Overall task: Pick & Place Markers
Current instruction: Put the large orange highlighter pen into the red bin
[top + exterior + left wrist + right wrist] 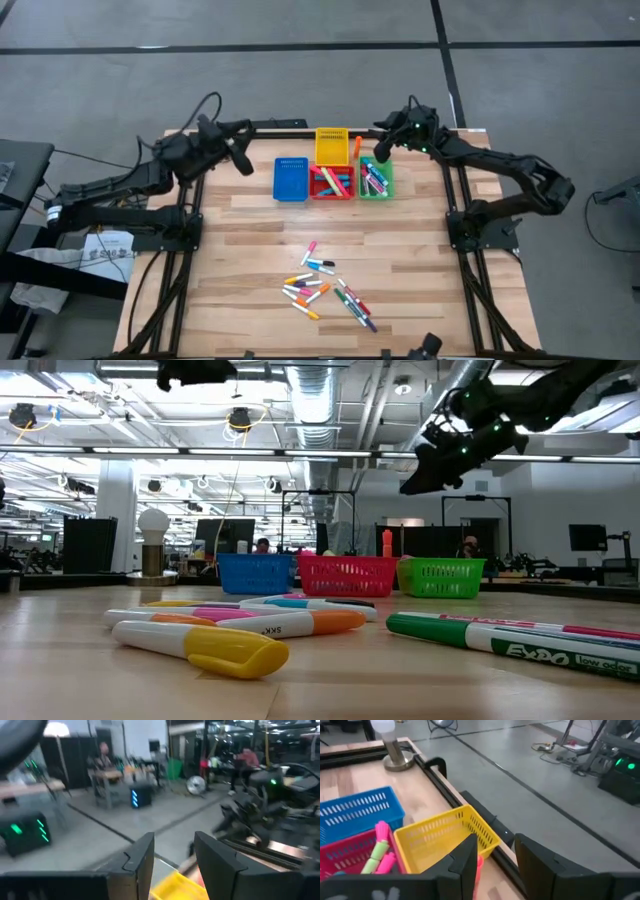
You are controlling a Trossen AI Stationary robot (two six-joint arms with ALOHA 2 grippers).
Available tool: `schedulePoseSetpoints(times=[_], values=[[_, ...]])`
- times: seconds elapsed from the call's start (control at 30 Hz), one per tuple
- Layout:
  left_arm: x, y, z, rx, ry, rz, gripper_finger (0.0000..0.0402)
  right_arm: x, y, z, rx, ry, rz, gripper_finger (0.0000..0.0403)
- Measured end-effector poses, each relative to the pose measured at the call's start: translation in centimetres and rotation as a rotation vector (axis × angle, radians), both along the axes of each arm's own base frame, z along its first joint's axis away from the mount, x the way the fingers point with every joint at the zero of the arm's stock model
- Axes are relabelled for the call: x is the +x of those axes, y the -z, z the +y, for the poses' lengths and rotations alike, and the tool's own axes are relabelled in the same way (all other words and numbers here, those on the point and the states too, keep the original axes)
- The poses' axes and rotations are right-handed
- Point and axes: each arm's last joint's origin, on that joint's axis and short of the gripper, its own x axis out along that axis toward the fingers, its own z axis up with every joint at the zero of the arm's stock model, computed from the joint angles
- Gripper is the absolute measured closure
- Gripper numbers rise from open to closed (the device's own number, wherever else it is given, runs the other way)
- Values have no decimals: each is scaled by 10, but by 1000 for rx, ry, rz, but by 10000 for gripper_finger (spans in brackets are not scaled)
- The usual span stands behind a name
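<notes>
A loose heap of markers [325, 290] in mixed colours lies on the wooden table near its front edge and fills the foreground of the low view [300, 625]. More markers lie in the red bin [332, 183] and the green bin [376, 178]. My left gripper [243, 165] hangs open above the table's far left, left of the blue bin [290, 180], its fingers [142, 855] level with nothing between them. My right gripper [380, 153] hangs open above the far edge by the green bin. Its wrist view shows the yellow bin [445, 840] just beyond its fingers [465, 857].
The blue, red and green bins stand in a row at the table's far middle, with the yellow bin [331, 146] behind the red one. An orange marker [387, 543] stands upright near the yellow bin. A lamp [395, 750] stands at the far left corner. Bare wood lies between bins and heap.
</notes>
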Motion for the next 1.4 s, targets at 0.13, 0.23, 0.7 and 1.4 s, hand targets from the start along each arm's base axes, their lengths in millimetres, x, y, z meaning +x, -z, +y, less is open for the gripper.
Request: schedulePoseSetpoints(times=[0.13, 0.23, 0.7, 1.4], values=[[-3, -9, 6, 151, -53, 17, 262, 3, 0, 2, 18, 49, -22, 282], [-6, -16, 11, 203, -92, -12, 262, 4, -4, 4, 43, 119, -78, 282], [14, -3, 27, 96, -26, -45, 262, 7, 18, -9, 170, 42, -61, 257], [13, 4, 50, 35, -23, -56, 262, 15, 43, -20, 113, -77, 39, 168]])
